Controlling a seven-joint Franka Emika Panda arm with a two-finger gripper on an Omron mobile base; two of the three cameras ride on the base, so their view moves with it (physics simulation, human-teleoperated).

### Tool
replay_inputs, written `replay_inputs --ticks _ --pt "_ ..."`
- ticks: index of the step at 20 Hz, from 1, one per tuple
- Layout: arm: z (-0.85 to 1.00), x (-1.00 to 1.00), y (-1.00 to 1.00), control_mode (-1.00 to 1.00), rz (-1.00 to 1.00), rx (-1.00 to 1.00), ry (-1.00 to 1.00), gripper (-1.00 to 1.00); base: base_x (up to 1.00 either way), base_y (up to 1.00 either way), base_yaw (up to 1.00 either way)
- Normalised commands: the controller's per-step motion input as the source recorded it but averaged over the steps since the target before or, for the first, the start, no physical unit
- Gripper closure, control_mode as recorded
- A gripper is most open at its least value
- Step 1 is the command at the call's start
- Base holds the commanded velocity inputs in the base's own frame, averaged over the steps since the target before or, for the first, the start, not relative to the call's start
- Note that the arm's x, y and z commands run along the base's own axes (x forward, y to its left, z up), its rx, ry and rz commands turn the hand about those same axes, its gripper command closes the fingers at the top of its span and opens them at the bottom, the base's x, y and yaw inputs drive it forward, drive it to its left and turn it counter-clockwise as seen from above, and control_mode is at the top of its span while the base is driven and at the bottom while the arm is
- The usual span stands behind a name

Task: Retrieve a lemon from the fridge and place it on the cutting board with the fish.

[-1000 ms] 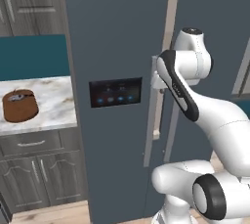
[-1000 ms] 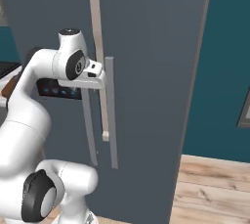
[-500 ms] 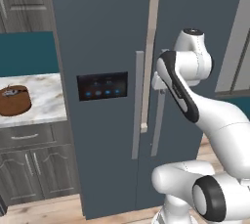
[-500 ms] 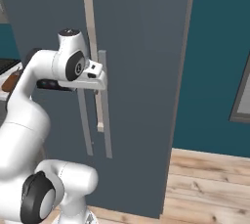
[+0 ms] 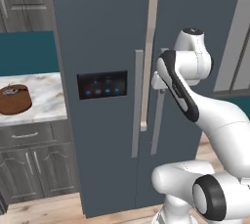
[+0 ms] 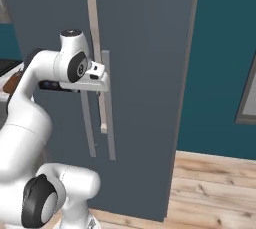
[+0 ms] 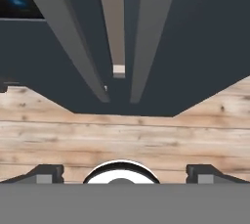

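Note:
The fridge is a tall dark slate-blue unit and both its doors are shut, so the lemon is hidden. My gripper is open and empty. It hangs right in front of the two long grey handles, close to the right-hand one, pointing down along them. In the hand view both handles run down toward the wooden floor. On the marble counter to the left lies the reddish-brown cutting board with the small grey fish on top.
A black touch panel with blue lights sits on the left door. Grey wood-grain cabinets stand under the marble counter. Wooden floor and a teal wall lie to the fridge's right.
The whole picture has shifted with the base: the fridge now sits further left in both base views. The arm keeps its pose and the gripper stays open.

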Motion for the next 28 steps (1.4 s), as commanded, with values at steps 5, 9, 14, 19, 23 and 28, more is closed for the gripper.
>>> replay_inputs --ticks 5,9,14,19,23,28 --pt "0.0 0.0 0.0 1.0 0.0 0.0 0.0 -1.0 -0.35 0.04 -0.01" --pt "-0.04 0.0 -0.03 -1.0 -0.01 0.0 -0.03 -1.0 -0.08 0.01 -0.02" --pt "-0.21 0.36 -0.27 -1.0 -0.01 0.0 -0.14 -1.0 0.0 0.0 0.0" --pt "-0.34 0.68 -0.19 -1.0 -0.02 -0.01 -0.24 -1.0 0.0 0.0 0.0" --pt "-0.27 0.54 0.0 -1.0 -0.05 0.0 -0.33 -1.0 0.0 0.0 0.0" --pt "-0.26 0.63 0.05 -1.0 -0.11 0.0 -0.27 -1.0 0.0 0.0 0.0"
